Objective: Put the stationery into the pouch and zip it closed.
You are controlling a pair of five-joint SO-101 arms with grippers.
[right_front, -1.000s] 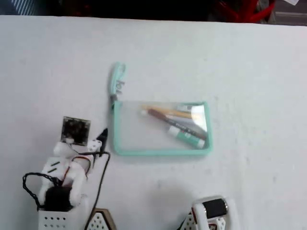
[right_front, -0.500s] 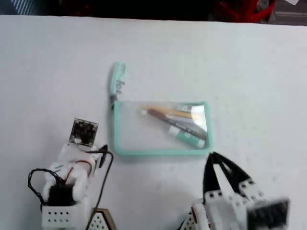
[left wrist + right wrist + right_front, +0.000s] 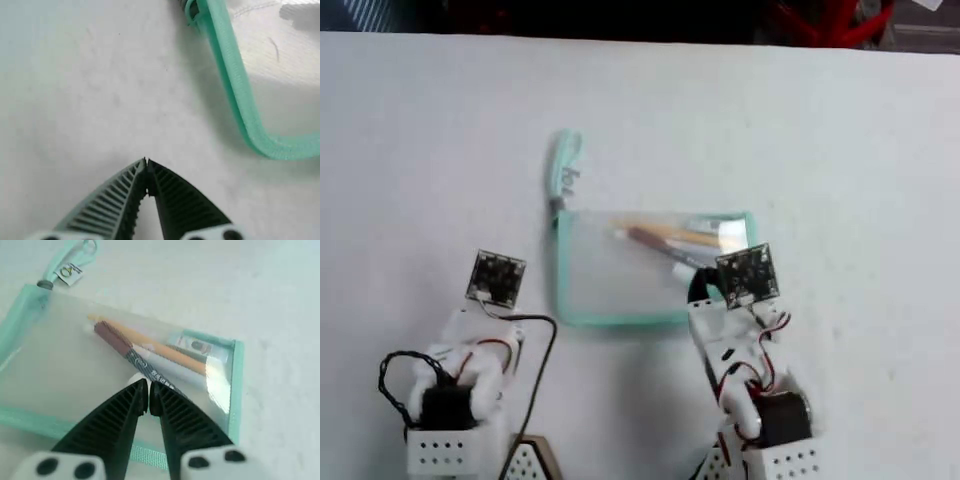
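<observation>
From above, the clear mint-edged pouch (image 3: 610, 285) lies flat on the table (image 3: 840, 150), pens (image 3: 665, 238) already inside. It looks light and floppy, likely to slide. Left wrist view: the left gripper (image 3: 146, 165), clenched on nothing, sits beside the pouch's corner. Right wrist view: the right gripper (image 3: 148, 386), also clenched empty, hovers over the pouch — the zipper pull (image 3: 44, 285) looks the surest hold.

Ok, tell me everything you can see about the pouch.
The pouch is a flat rectangle of frosted clear plastic edged in mint green, lying on the white table. A mint wrist strap with a small tag runs off one corner. Inside lie an orange pencil, a dark red pen and a small pale item. The right gripper, shut, hangs over its near part; contact cannot be told.
</observation>
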